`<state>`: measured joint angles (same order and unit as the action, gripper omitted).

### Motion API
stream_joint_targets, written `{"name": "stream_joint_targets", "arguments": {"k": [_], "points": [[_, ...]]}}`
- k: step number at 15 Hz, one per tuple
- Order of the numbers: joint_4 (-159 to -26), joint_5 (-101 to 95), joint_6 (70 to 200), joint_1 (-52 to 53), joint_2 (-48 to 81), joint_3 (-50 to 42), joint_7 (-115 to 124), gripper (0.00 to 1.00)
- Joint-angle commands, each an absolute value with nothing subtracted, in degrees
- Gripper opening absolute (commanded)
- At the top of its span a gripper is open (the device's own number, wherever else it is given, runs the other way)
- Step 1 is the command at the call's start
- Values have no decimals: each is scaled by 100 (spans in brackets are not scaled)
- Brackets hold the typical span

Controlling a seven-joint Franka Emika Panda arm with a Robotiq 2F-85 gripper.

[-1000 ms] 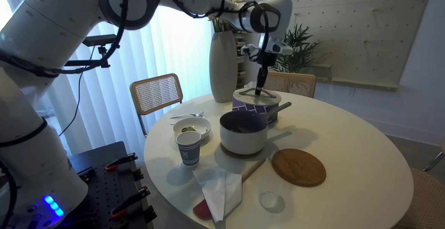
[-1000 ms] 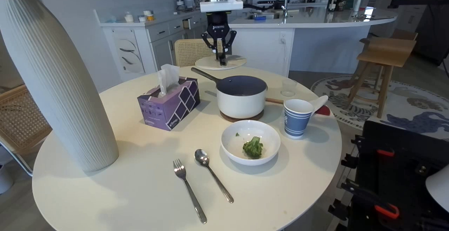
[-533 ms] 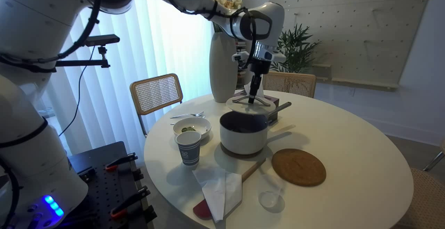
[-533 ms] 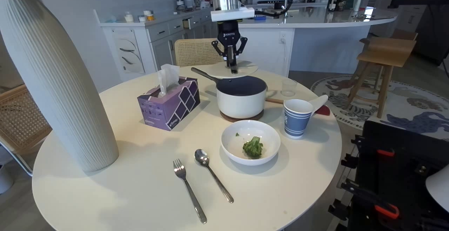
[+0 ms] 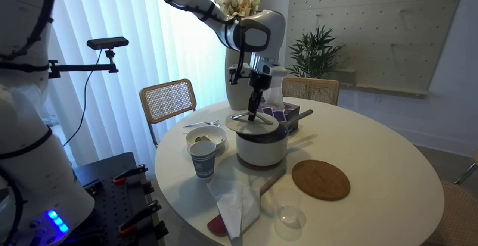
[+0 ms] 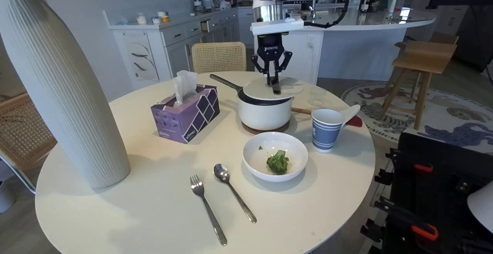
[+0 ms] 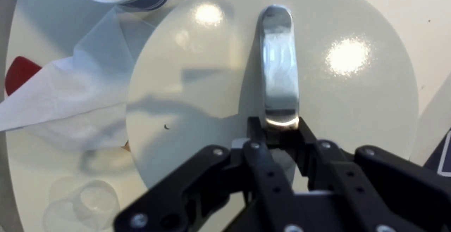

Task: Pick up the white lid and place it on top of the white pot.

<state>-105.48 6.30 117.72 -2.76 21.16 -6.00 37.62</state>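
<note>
Claw (image 7: 276, 130) clamps the shiny, arched metal handle (image 7: 279, 66) of the lid (image 5: 252, 128), smooth and round, kinda off-centre above the squat pot (image 5: 261, 149). Bowl (image 6: 275, 178) beside the pot has knobbly broccoli (image 6: 278, 162).

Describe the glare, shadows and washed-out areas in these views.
Wrist view: two bright glare spots on the lid, a sheen along its handle, and shadows over the lid's lower left, their source unclear. In an exterior view: the blinds bright and washed out toward their right end. In both exterior views: the cup casting a soft shadow on the table.
</note>
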Motion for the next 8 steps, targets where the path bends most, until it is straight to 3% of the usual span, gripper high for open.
{"name": "stream_joint_targets", "arguments": {"k": [1, 8], "points": [[-11875, 759, 12733, -136, 1274, -648, 4059, 6], [-12332, 809, 13486, -150, 1141, -624, 4209, 6]]}}
